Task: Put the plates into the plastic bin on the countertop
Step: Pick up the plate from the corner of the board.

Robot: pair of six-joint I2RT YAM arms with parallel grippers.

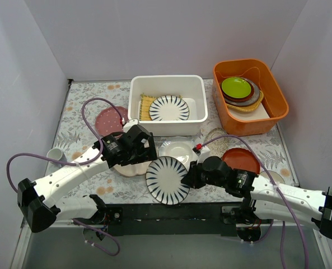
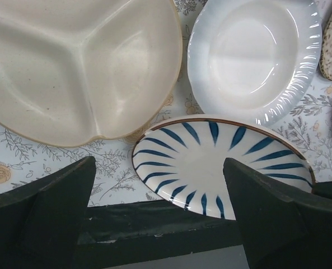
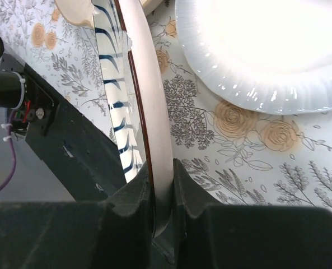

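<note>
My right gripper (image 1: 187, 178) is shut on the right rim of a white plate with dark-blue stripes (image 1: 167, 179), held at the front middle of the countertop; its edge shows between the fingers (image 3: 154, 162). My left gripper (image 1: 144, 154) is open and empty, over the cream three-section plate (image 2: 70, 61) and facing the striped plate (image 2: 221, 168). The white plastic bin (image 1: 167, 81) at the back holds a second striped plate (image 1: 169, 107). A glossy white plate (image 1: 178, 150), a red-brown plate (image 1: 241, 159), a pink dotted plate (image 1: 111, 119) and a beige lacy plate (image 1: 215, 136) lie on the countertop.
An orange tub (image 1: 249, 95) at the back right holds lime-green and brown stacked dishes (image 1: 238, 89). A yellow bamboo mat (image 1: 146, 106) lies in the bin's left side. A small pale cup (image 1: 55, 154) stands at the left. Grey walls close in the sides.
</note>
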